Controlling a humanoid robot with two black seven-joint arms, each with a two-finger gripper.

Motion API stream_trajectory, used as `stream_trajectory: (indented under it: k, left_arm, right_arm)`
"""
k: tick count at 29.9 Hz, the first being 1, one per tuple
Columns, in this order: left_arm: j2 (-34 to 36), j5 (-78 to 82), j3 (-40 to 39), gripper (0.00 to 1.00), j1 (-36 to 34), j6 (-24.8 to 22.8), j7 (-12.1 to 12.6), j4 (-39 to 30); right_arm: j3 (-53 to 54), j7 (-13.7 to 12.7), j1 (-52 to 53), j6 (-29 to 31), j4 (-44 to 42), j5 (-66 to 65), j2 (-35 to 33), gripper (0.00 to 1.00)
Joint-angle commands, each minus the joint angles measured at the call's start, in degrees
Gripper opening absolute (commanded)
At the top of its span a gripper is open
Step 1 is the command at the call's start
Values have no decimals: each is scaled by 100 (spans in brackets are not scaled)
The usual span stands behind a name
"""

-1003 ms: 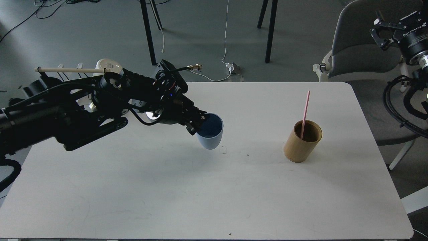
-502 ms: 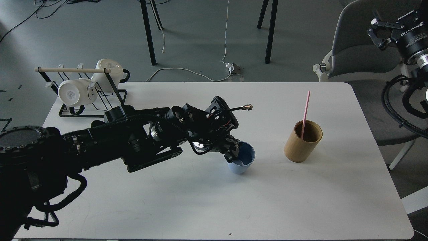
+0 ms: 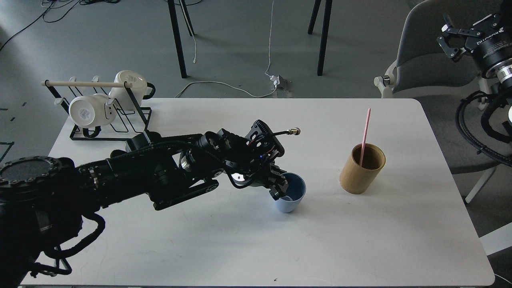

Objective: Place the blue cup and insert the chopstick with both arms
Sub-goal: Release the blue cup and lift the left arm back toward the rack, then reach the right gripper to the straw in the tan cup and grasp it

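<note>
We are holding the blue cup (image 3: 291, 195) by its near rim in our left gripper (image 3: 279, 187), upright on the table (image 3: 240, 240), while the chopstick (image 3: 365, 135) is standing near-vertical in the bamboo cylinder (image 3: 362, 169) to its right, nearer our raised, open-jawed right gripper (image 3: 456, 39).

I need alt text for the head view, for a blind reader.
The left gripper grips the rim of the blue cup, upright on a white table. To its right, a pink chopstick stands in a bamboo cylinder.
</note>
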Motion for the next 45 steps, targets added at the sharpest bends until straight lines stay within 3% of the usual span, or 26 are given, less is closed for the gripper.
stream_trajectory:
  k: [1, 6, 10, 17, 23, 29, 33, 40, 45]
  left_arm:
    - [127, -563, -115, 44, -25, 3, 45, -26]
    - [373, -1784, -1150, 79, -17, 3, 89, -17]
    - [777, -2865, -1670, 96, 19, 3, 1, -17]
    - [1015, -5561, -3067, 99, 27, 3, 27, 510]
    - [1121, -7875, -3236, 100, 238, 3, 10, 905]
    - [1024, -9975, -3771, 100, 247, 3, 54, 1660]
    - [1024, -11320, -3816, 100, 221, 3, 115, 2136]
    - [1068, -12702, -3833, 100, 186, 3, 142, 2646]
    - [1147, -12835, -3833, 100, 238, 3, 124, 2787]
  right_arm:
    - [-301, -3, 60, 0, 213, -296, -339, 100]
    - [-460, -3, 69, 0, 1021, -998, -980, 100]
    - [-478, 32, -27, -22, 2214, -1841, -1682, 99]
    - [-504, 41, -379, -1068, 4238, -3607, -2747, 99]
    - [-986, 32, -467, -2130, 5223, -7041, -2880, 99]
    - [-1768, 41, -476, -2343, 5233, -8119, -2845, 99]
    - [-2418, 41, -546, -2939, 5049, -8610, -2705, 96]
    - [-3123, 50, -546, -3231, 4013, -9507, -1581, 82]
    - [-3167, 50, -555, -3239, 3344, -9719, -1070, 79]
